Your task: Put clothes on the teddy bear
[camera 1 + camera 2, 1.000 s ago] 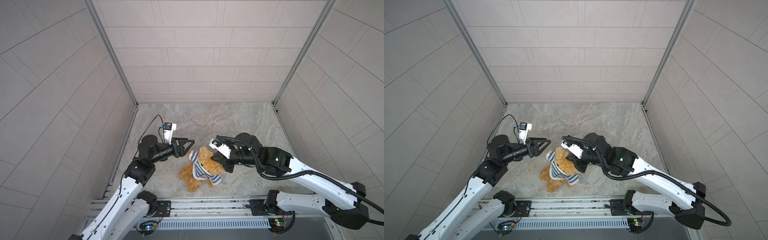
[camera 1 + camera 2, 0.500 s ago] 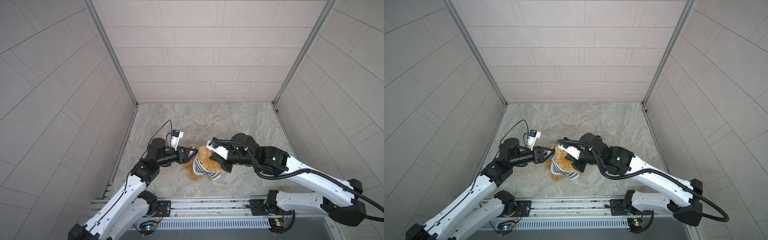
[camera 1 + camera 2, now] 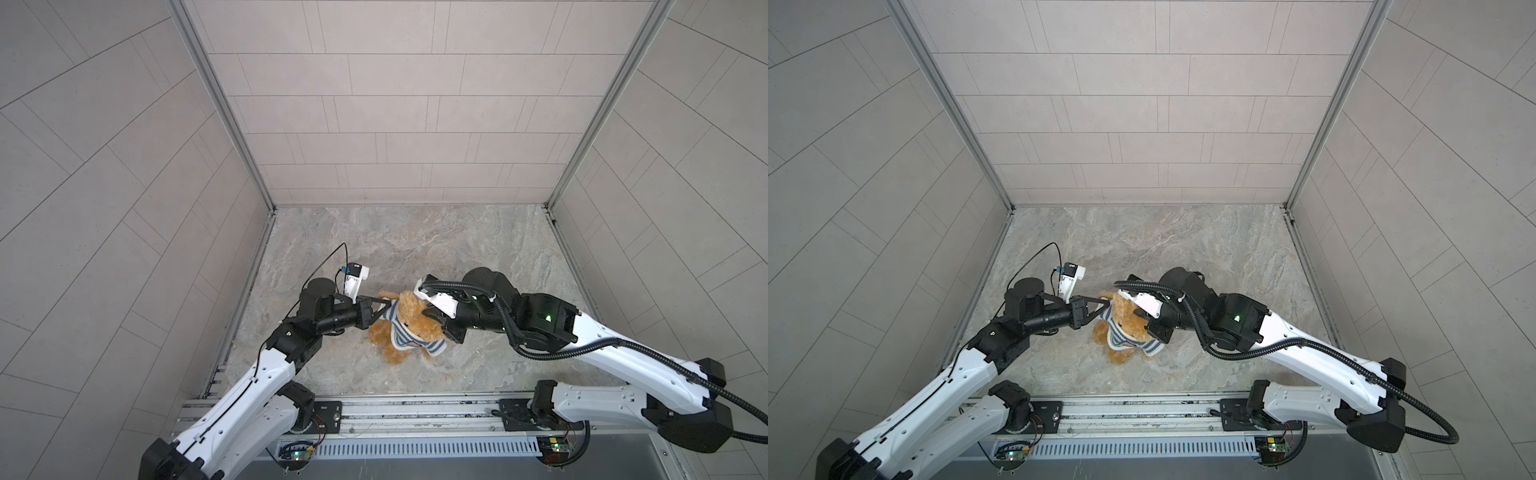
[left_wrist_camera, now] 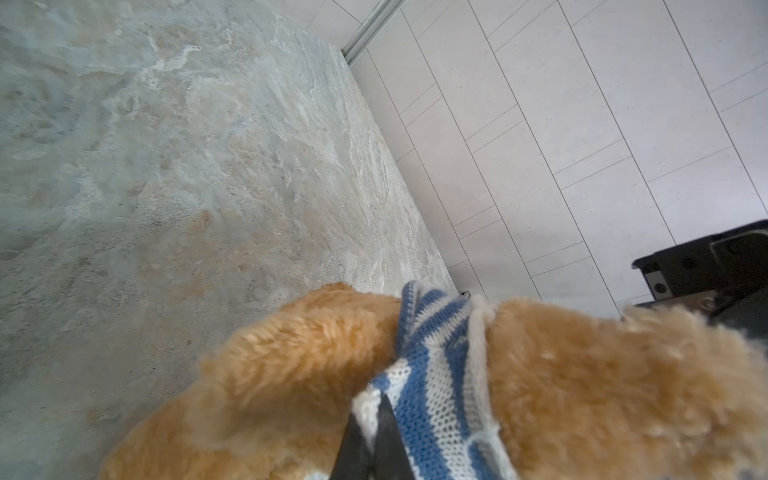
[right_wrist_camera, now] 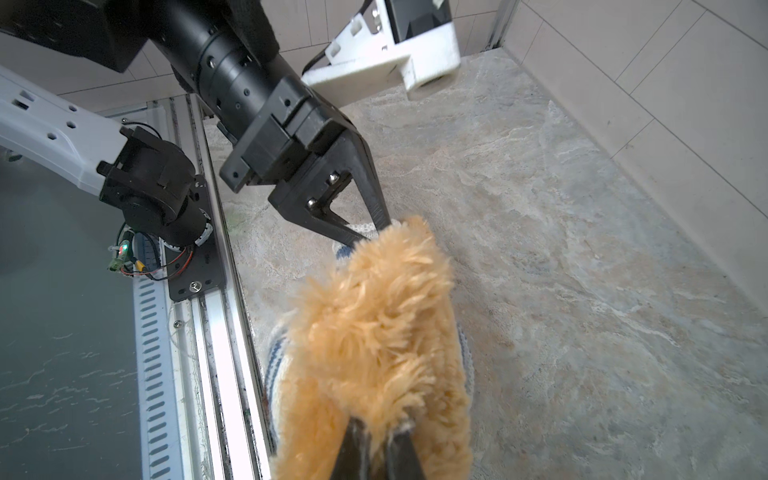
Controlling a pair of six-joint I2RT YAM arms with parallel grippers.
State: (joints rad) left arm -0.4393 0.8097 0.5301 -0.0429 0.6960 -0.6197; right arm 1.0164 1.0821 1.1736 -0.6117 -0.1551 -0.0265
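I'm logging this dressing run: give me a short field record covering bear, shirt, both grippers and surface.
bear: teddy bear, between the two grippers
shirt: striped shirt, blue and white, around the bear's torso
left gripper: shut on the striped shirt's knit edge
right gripper: shut on the teddy bear's fur
surface: marbled tabletop

Marbled tabletop (image 3: 415, 241), tiled walls (image 3: 395, 104)
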